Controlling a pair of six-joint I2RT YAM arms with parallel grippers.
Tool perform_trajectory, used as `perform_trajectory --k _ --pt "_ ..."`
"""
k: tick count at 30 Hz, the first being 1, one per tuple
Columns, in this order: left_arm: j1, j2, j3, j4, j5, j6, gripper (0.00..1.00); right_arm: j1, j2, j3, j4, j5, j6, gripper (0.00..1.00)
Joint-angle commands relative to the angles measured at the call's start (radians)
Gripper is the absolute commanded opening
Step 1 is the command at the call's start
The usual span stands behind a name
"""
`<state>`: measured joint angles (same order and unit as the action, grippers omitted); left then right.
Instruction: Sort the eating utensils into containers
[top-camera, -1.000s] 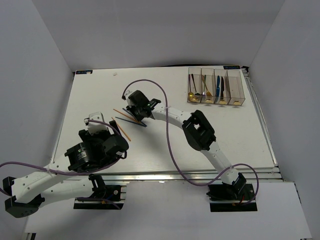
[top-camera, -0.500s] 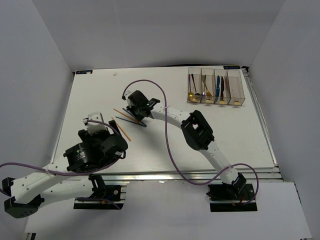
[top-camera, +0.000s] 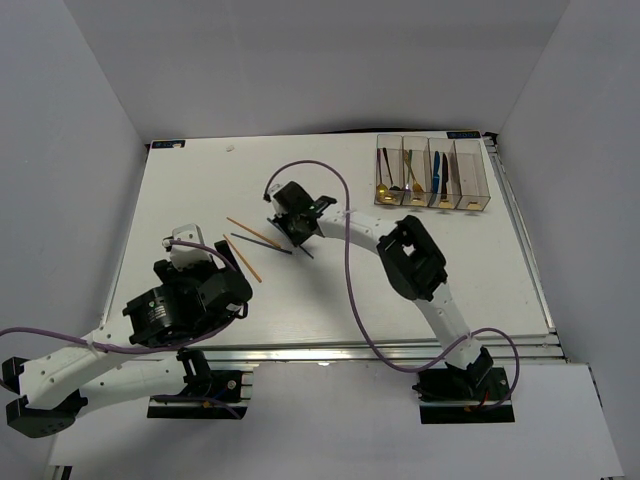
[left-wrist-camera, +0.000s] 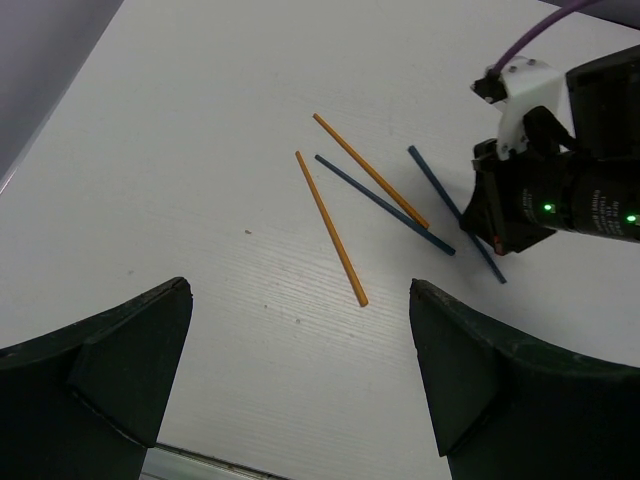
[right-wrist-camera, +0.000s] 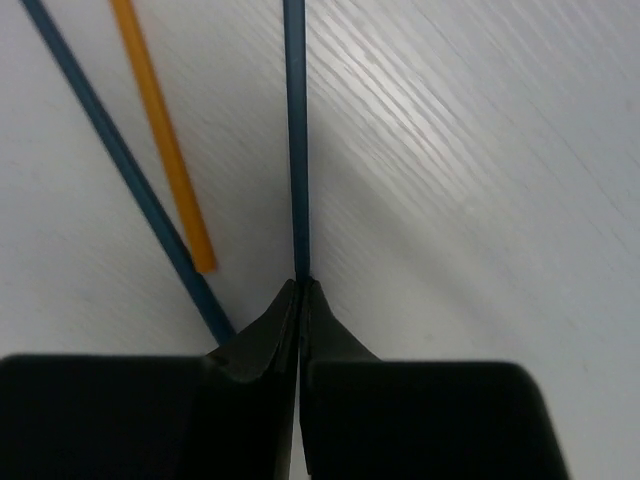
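The jaws of the right gripper (top-camera: 298, 224), part open a moment ago, have now been brought fully together, and a blue chopstick (right-wrist-camera: 295, 150) appears to be pinched at their tips. The gripper has also been shifted a little toward the containers (top-camera: 470, 178), so this chopstick has been drawn apart from the other three. It is judged that the pick has been made and the carry can follow, though the grip is thin and a slip is possible.

Just beside the closed jaws, on the left-arm side, a second blue chopstick (left-wrist-camera: 385, 205) and two orange ones (left-wrist-camera: 335, 230) are left lying on the table (top-camera: 200, 190). The containers are set well apart from the gripper, ahead and to its right. Cutlery is seen in three of them, and nothing is seen in the end one.

The left gripper (left-wrist-camera: 295, 335) is held wide open above the table with nothing in it.

The table is white and faintly grained, and it is closed in by plain pale walls (top-camera: 300, 60).
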<state>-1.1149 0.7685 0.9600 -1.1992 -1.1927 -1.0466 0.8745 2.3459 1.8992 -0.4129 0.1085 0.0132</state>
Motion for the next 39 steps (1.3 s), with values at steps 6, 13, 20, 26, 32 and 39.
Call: perform_trajectory --k 6,13,20,26,32,39 --pt "0.001 -0.012 0.003 0.009 -0.005 0.007 0.98 -0.236 -0.356 -0.086 -0.128 0.049 0.027 0.00" --pt "0.001 -0.023 0.002 0.020 0.001 0.019 0.98 -0.656 -0.357 -0.053 -0.122 0.045 -0.096 0.00" --pt "0.001 -0.017 -0.003 0.027 0.008 0.028 0.98 -0.859 -0.292 -0.014 0.040 0.144 -0.051 0.00" --pt "0.001 -0.014 -0.003 0.033 0.013 0.034 0.98 -0.953 -0.139 0.112 0.045 0.108 -0.035 0.00" --pt "0.001 -0.018 -0.003 0.033 0.015 0.034 0.98 -0.954 -0.060 0.159 0.085 0.141 -0.065 0.00" --pt "0.001 0.000 -0.004 0.036 0.015 0.039 0.98 -0.953 -0.060 0.187 0.025 0.102 -0.021 0.59"
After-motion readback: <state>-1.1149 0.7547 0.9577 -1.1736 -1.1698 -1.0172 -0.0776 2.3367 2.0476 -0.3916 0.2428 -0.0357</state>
